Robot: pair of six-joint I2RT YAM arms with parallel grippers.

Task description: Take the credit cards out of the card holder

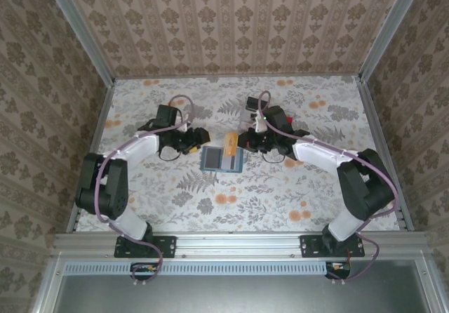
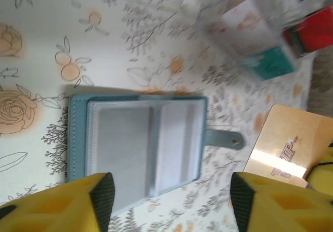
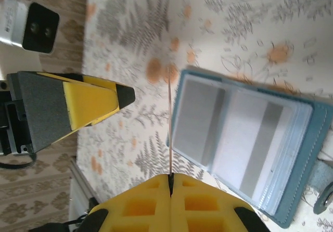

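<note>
Two arms meet over an open teal wallet [image 1: 222, 160] lying flat near the middle of the flowered table [image 1: 280, 194].

The right gripper [image 3: 170, 177] is clamped tight. Its two yellow fingers [image 3: 140, 206] are pressed together on one orange card [image 3: 169, 123], seen edge-on from the wrist as a thin upright line. In the left wrist view the same card [image 2: 286, 146] is out of the pockets, just beside the wallet's snap strap [image 2: 226, 138] and apart from it. From above, the card [image 1: 231, 144] sits at the wallet's far edge.

The left gripper [image 2: 170, 188] stands part open over the wallet [image 2: 140, 149]. Its two yellow, black-padded fingers [image 2: 99, 198] are spread to either side and hold nothing. They do not touch the wallet.

Count: one wallet, its two panels spread open. There is one orange card in the right gripper's hold. Pale grey-white faces show behind the wallet's clear sleeves [image 3: 244, 138], but how many cards these are cannot be told. Beyond the wallet, blurred, is one clear tray [image 2: 250, 29] holding one teal block [image 2: 270, 63] and one red block [image 2: 317, 34].
</note>
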